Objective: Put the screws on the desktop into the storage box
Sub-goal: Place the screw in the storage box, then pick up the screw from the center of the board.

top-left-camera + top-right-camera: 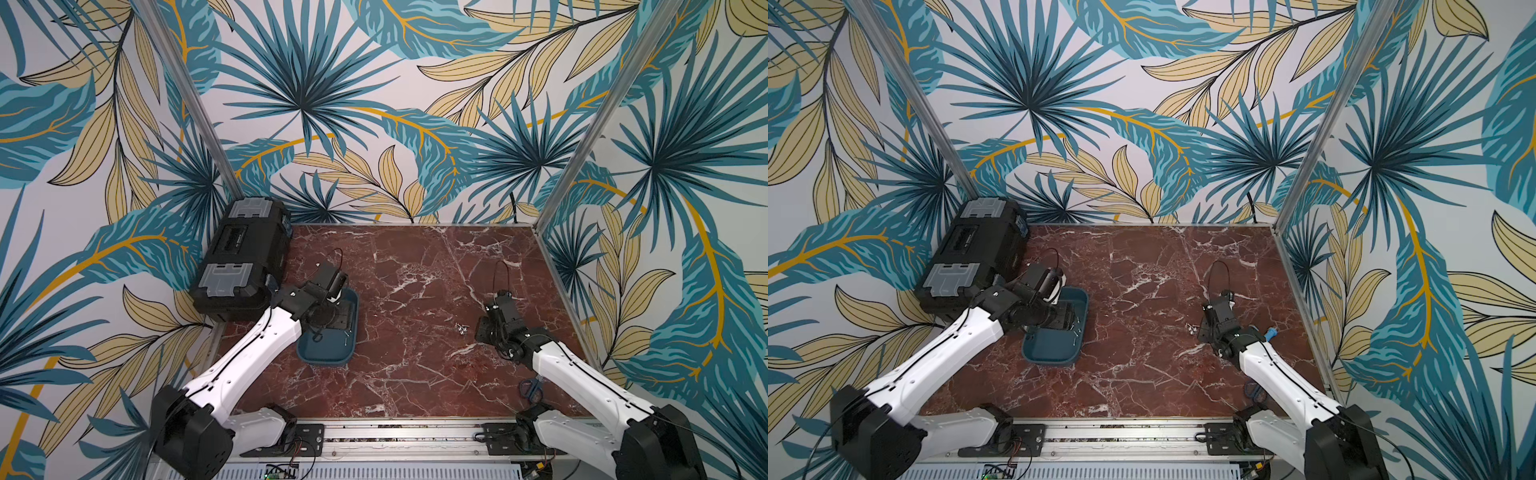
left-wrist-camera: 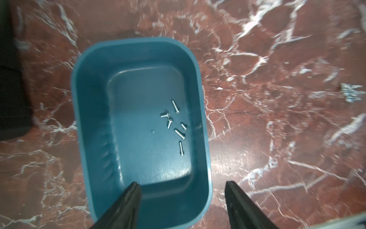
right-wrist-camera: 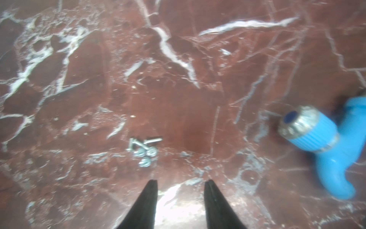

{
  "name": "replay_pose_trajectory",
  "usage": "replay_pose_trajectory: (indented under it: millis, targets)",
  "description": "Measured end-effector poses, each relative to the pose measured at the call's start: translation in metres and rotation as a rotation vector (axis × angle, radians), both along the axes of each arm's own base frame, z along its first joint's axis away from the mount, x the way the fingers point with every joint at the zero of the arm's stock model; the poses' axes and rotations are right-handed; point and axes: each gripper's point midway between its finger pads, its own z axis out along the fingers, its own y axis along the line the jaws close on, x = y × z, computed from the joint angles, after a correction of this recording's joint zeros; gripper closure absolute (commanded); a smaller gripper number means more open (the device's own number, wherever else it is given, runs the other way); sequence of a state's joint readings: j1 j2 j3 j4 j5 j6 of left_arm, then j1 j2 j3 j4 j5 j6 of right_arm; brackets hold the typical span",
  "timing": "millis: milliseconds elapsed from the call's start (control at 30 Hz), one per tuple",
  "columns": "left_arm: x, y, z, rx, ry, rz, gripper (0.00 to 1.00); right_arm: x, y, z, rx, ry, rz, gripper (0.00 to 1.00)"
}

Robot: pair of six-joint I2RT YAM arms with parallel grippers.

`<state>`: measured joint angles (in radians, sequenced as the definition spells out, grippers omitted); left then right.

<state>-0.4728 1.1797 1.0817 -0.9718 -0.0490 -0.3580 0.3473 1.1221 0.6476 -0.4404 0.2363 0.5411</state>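
Note:
The teal storage box (image 1: 324,359) stands on the desktop (image 1: 415,282) at the left, and several screws (image 2: 175,123) lie on its floor. My left gripper (image 2: 181,184) hangs over the box's near end, open, with nothing between its fingers. A small heap of screws (image 1: 460,328) lies on the desktop right of centre, also seen as the screws (image 3: 143,150) in the right wrist view. My right gripper (image 3: 181,183) hovers just short of that heap, open and empty.
A black toolbox (image 1: 245,266) stands at the back left, close beside the box. A blue tap fitting (image 3: 320,138) lies to the right of the right gripper. Blue-handled scissors (image 1: 532,388) lie under the right arm. An aluminium rail (image 1: 395,436) runs along the front edge.

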Motion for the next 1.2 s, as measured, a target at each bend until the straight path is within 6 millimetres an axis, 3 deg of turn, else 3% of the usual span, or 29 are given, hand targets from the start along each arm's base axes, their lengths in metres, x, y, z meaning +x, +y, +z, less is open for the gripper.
replay_pose_trajectory:
  millis: [133, 300, 467, 1200]
  targets:
    - [-0.013, 0.010, 0.026, -0.015, -0.089, -0.013, 0.25, 0.014, 0.017, 0.000, 0.030, 0.074, 0.042, 0.60]
    - [-0.028, 0.020, 0.041, -0.041, -0.182, -0.020, 0.18, 0.013, 0.029, -0.024, 0.028, 0.207, 0.080, 0.64]
    - [-0.030, 0.023, 0.042, -0.039, -0.206, -0.018, 0.18, 0.012, 0.031, -0.038, -0.001, 0.287, 0.088, 0.67]
    - [-0.027, 0.025, 0.037, -0.017, -0.197, -0.008, 0.18, 0.026, 0.031, -0.062, -0.038, 0.361, 0.053, 0.78]
